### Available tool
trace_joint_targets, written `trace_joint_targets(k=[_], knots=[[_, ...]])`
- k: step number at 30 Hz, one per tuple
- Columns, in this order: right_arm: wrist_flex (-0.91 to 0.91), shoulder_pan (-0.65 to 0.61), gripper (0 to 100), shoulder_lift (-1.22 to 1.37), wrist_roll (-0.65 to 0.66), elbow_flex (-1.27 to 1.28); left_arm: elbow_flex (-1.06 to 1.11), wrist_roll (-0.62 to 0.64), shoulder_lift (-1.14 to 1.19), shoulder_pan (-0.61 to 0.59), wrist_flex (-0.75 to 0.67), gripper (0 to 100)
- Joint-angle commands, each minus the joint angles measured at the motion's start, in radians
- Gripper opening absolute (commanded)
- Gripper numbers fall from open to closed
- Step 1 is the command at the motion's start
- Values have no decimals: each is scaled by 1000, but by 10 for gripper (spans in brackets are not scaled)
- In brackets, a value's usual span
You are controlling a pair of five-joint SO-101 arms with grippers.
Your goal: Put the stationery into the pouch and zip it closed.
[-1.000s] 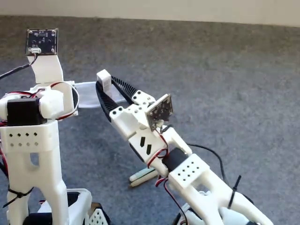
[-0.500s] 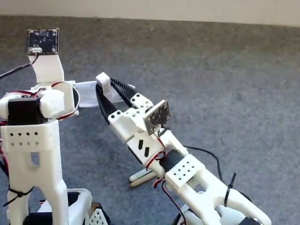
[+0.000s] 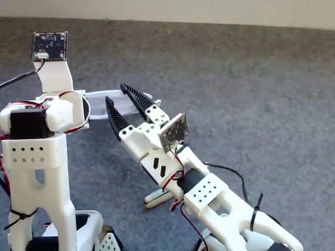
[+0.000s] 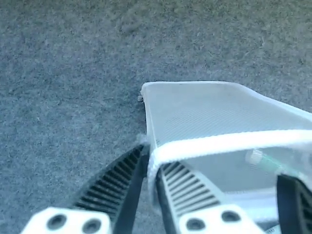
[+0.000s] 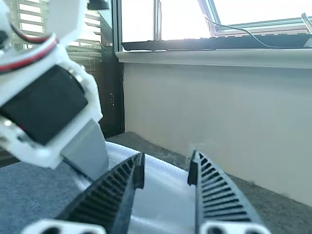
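Pen [image 3: 159, 197] on grey carpet [image 3: 261, 104] (under right arm [image 3: 209, 194]), well apart from pouch [image 4: 209, 112]

High view down over carpet [image 3: 251, 78]; 2 wrist views close, share pouch [image 4: 209, 112].

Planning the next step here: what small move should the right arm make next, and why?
Probably draw the right tool away from the pouch and down toward the pen on the carpet: the tool is open and empty, the pen lies outside the pouch, and the left tool holds the rim.
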Motion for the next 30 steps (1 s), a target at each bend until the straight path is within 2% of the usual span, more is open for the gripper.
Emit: trace_joint_targets(k=[1,5,10,18,23,30], knots=[[-2,-8,149,10,5,2,-22,8,21,10,-15,5],[51,-33,149,-68,6,30,-22,8,21,10,-15,5],[295,-41,149,-243,0,36,-22,8,21,10,-15,5],[519,-30,149,-437,0,36,-22,8,21,10,-14,5],[688,31,149,-541,0,7,-21,8,21,5,-9,5],[990,168,148,-553,0,-177,-21,6,21,4,-9,5]])
